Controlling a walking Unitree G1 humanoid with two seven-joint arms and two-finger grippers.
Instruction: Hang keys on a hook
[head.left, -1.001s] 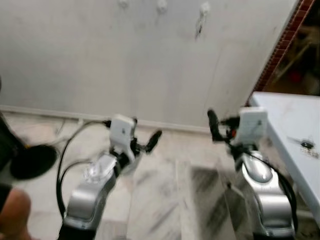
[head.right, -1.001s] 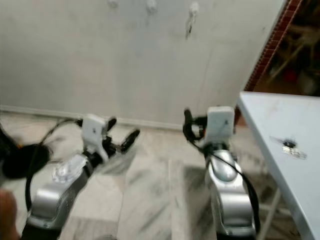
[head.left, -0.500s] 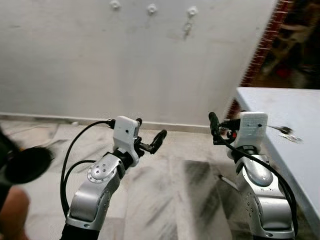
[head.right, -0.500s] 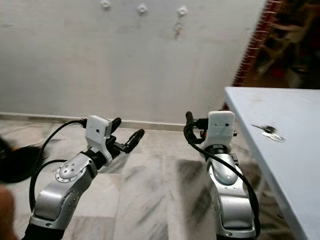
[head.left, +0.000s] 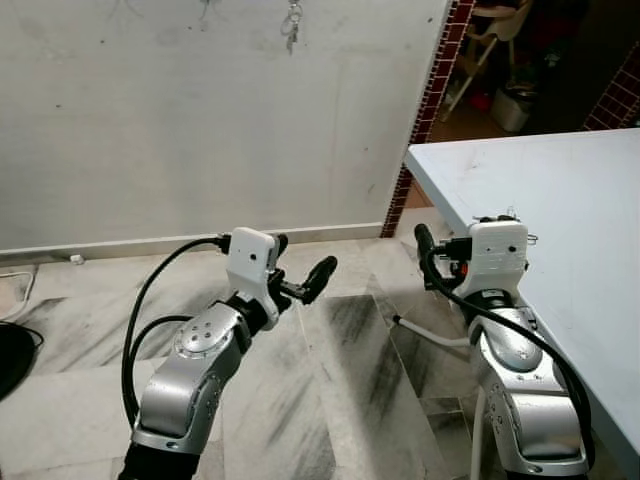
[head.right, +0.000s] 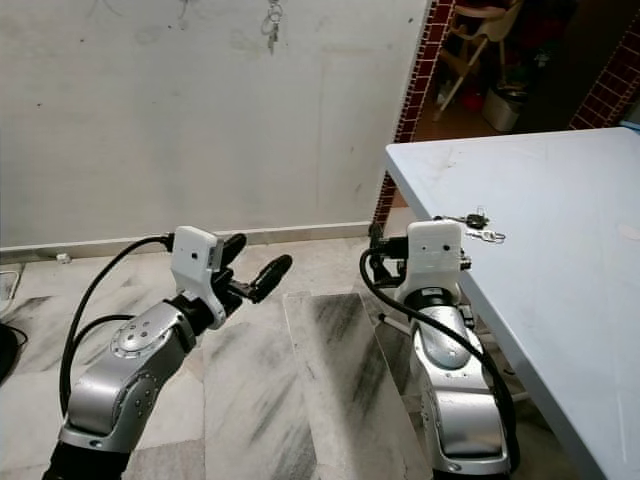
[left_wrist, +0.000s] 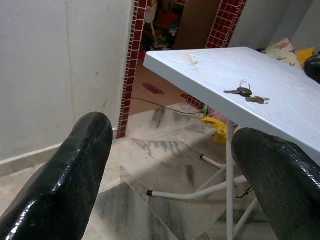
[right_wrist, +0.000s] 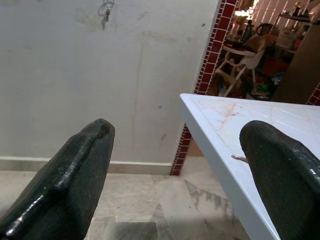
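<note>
The scene is viewed from head height, forward and down, by both eye views — the wall (head.left: 180, 120), the marble floor (head.left: 330, 380) and the table (head.right: 560, 230) are shared. From the left wrist, the table is faced across its near corner, with keys (left_wrist: 246, 93) on it. From the right wrist, the wall and the table's edge are faced — both seen between close, blurred fingers (right_wrist: 70, 180).

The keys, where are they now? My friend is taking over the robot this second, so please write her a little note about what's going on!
Left gripper: open, holding nothing, raised over the floor.
Right gripper: open, holding nothing, raised beside the table edge.
Keys: lying on the white table, near its edge, untouched.
Another key bunch hangs high on the wall.
Done: robot faces the table.
Left: reach for the keys, grasp them, carry them to the wall, hang them on a hook.
</note>
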